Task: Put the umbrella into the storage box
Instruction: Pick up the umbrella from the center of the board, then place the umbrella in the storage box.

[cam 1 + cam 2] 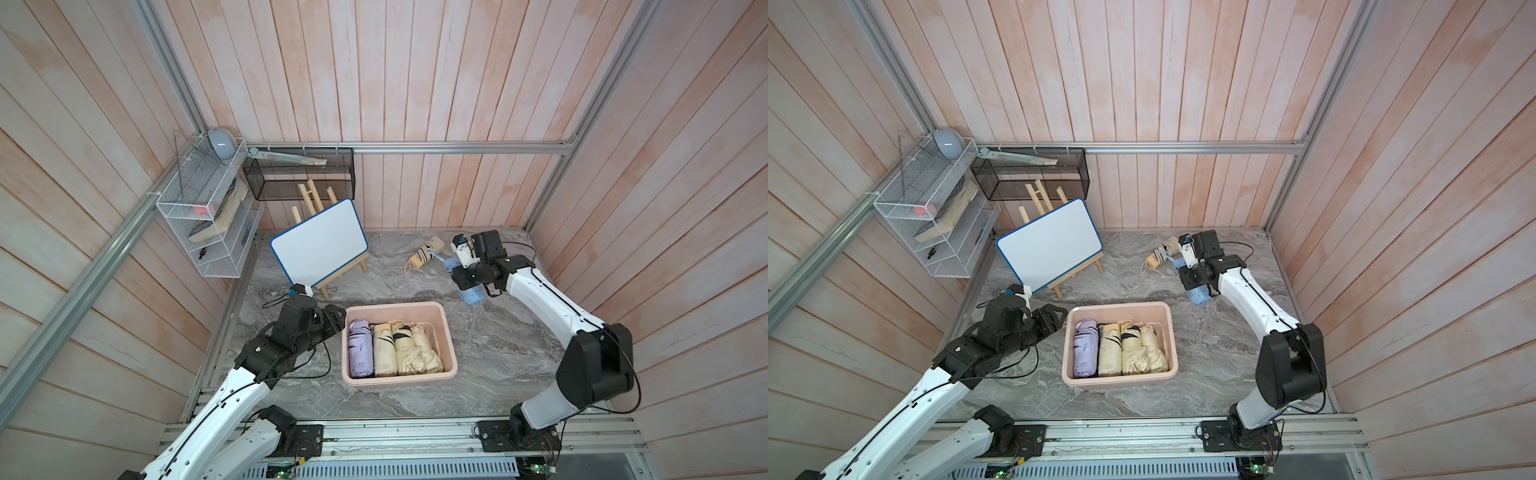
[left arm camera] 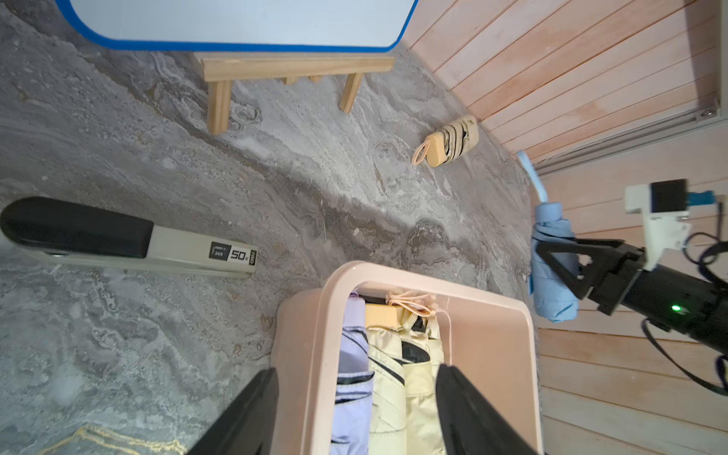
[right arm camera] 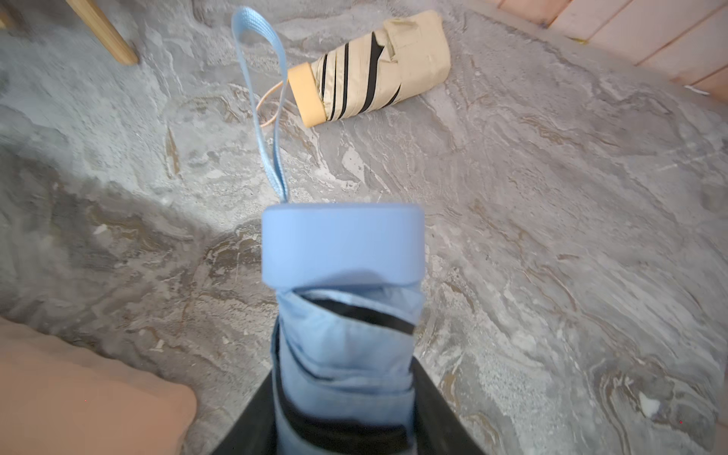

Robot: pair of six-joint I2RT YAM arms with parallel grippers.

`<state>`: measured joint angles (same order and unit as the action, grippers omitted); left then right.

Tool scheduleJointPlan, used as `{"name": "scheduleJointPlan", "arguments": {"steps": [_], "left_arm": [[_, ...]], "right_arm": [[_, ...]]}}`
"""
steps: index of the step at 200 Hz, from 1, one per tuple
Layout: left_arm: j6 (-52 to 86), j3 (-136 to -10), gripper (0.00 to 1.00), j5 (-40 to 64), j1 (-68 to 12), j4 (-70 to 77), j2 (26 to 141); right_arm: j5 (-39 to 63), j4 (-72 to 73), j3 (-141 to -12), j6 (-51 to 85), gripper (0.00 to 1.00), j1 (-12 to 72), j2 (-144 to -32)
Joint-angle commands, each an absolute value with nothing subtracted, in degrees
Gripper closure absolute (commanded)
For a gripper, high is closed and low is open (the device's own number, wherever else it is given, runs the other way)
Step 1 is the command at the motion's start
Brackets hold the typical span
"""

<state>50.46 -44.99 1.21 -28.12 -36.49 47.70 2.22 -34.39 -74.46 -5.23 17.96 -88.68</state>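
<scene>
Pink plastic marks out the storage box, standing mid-table in both top views with a lilac umbrella and cream umbrellas packed side by side inside it. Off the box's far right corner, the right gripper is clamped across the blue umbrella, whose middle hides under the wrist. Farther from the box that same way, a striped beige umbrella lies on the marble table. The left gripper sits at the box's left wall, near its far corner.

From the left wrist, that gripper's fingers stand spread and grasp nothing: one is outside the box wall, the other over the umbrellas inside. A stapler lies on the table beside the box, and a whiteboard on a wooden easel stands beyond it.

From the right wrist, the blue umbrella is pinched between black fingers, its strap pointing away from them. A corner of the box shows just beside it. Whether the blue umbrella touches the table, I cannot tell.
</scene>
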Motion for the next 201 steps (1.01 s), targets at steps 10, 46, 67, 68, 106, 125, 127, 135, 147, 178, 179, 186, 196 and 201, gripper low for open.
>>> {"name": "scheduleJointPlan", "arguments": {"steps": [10,46,67,68,106,125,127,135,147,178,179,186,196,201], "left_arm": [[50.71,-42.51,0.31,4.66,-27.77,-36.09,46.51],[50.13,-40.76,0.32,7.65,-27.74,-35.12,46.76],[49.92,-39.78,0.35,9.14,-27.75,-34.60,46.44],[49.88,-39.71,0.35,9.23,-27.72,-34.53,46.47],[48.19,-38.86,0.37,11.31,-27.70,-33.38,46.02],[47.84,-38.77,0.39,10.83,-27.69,-34.17,46.06],[47.93,-38.76,0.39,10.68,-27.69,-34.34,46.08],[48.25,-38.64,0.40,10.21,-27.70,-34.64,45.86],[48.81,-38.21,0.41,9.71,-27.71,-34.48,45.46],[49.66,-37.12,0.45,10.13,-27.69,-33.19,45.69],[49.66,-37.10,0.45,10.16,-27.69,-33.16,45.78],[49.54,-37.09,0.45,10.40,-27.73,-32.92,46.05],[49.48,-37.09,0.47,10.75,-27.71,-32.65,46.40],[49.40,-37.09,0.47,10.97,-27.69,-32.53,46.68]], "right_arm": [[3.10,-37.46,-72.92,6.36,0.72,21.36,-80.15],[4.56,-37.08,-70.67,20.22,0.75,27.65,-72.34],[2.51,-36.09,-69.35,27.91,0.77,32.97,-69.09],[2.36,-36.06,-69.35,28.24,0.77,33.27,-68.95],[-0.62,-34.08,-67.52,41.50,0.82,42.65,-67.08],[-4.26,-33.74,-66.57,45.77,0.82,48.43,-68.04],[-4.69,-33.86,-66.54,46.09,0.82,49.00,-68.25],[-6.76,-34.48,-66.55,47.49,0.82,51.00,-69.12],[-9.55,-35.88,-67.25,49.02,0.82,53.56,-70.86],[-17.15,-42.27,-70.37,50.91,0.81,58.18,-77.14],[-17.23,-42.54,-70.43,50.94,0.81,58.27,-77.42],[-19.00,-44.59,-71.44,51.57,0.81,58.69,-79.03],[-21.28,-47.48,-72.38,52.60,0.81,59.13,-81.15],[-22.28,-49.05,-72.77,53.03,0.81,59.15,-82.32]]}}
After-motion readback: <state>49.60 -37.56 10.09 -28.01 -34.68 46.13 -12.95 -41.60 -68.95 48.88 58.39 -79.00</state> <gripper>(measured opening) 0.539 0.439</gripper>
